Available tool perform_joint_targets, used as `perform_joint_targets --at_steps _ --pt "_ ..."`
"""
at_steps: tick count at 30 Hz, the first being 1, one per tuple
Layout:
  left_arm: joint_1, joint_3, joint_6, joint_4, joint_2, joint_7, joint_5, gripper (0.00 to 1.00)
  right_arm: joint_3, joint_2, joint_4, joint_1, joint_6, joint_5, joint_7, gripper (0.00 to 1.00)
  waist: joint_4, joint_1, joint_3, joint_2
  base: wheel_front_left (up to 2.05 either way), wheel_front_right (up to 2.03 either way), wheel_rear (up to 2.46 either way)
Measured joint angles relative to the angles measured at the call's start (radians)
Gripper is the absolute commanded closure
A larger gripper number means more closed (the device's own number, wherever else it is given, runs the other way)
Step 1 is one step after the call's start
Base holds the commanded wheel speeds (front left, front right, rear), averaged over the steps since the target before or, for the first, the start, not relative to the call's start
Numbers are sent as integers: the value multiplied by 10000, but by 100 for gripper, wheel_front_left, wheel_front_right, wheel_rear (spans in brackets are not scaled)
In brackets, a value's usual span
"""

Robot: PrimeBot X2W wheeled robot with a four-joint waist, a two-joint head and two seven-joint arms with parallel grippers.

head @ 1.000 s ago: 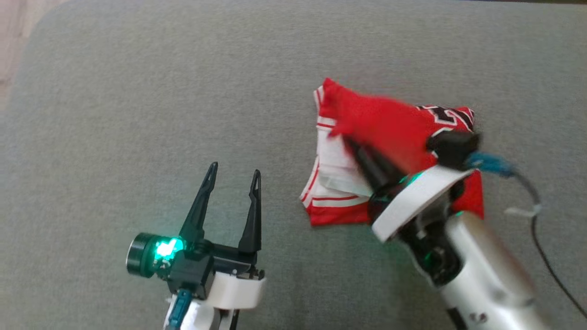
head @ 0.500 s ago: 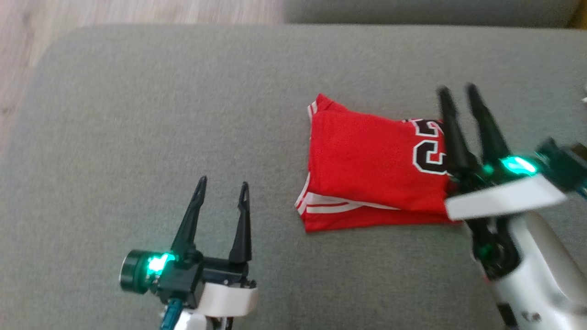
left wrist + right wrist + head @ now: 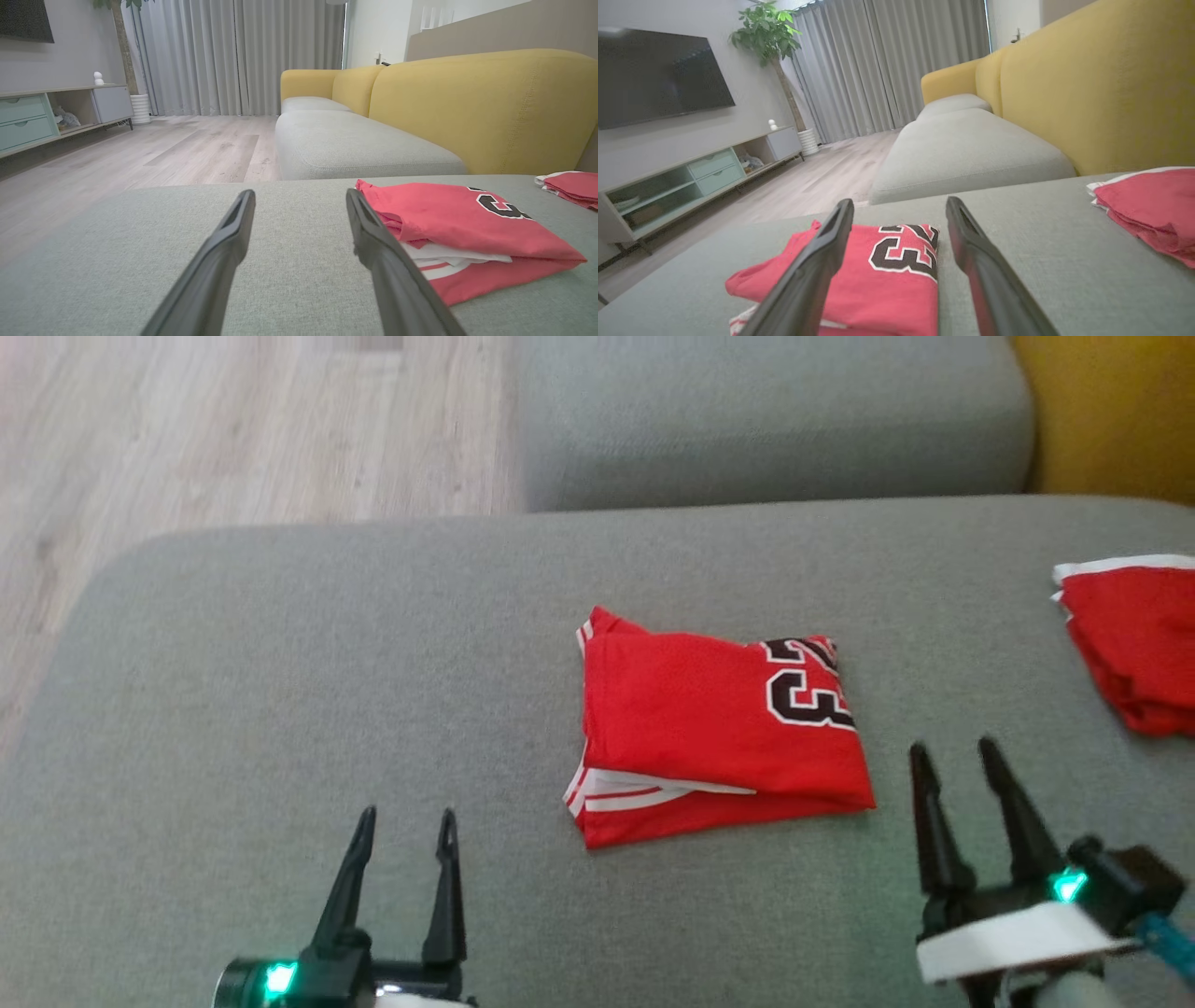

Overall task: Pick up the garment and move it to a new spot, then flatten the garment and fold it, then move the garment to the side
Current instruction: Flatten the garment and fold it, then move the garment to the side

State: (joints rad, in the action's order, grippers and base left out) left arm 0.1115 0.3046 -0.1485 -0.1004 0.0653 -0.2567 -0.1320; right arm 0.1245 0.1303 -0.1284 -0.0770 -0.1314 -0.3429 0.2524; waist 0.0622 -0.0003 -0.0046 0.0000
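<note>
Garment (image 3: 709, 728): red cloth, smooth and matt, with white-edged black numerals and white striped trim. Grey cushion (image 3: 280, 709) beneath the garment: coarse woven fabric, matt. Left claw (image 3: 407, 814) and right claw (image 3: 952, 747), near the garment: dark, smooth, matt fingers, apparently plastic. Floor (image 3: 233, 420) beyond the garment: pale wood-grain boards, low sheen.

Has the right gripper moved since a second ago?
Yes. The right gripper lay across the red jersey then; now it sits clear of the jersey's lower right corner, drawn back toward the robot.
</note>
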Motion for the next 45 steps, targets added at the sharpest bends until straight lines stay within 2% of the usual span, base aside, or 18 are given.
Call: perform_joint_targets --at_steps 14,45 --pt "223 -529 165 -151 -58 0 100 0 -81 -146 -460 -172 0 1227 0 0 -138 3 -286 0 0 0 0" --pt "456 -648 65 -372 -77 2 71 0 31 -148 -681 -194 0 1588 0 0 -66 3 -346 0 0 0 0"
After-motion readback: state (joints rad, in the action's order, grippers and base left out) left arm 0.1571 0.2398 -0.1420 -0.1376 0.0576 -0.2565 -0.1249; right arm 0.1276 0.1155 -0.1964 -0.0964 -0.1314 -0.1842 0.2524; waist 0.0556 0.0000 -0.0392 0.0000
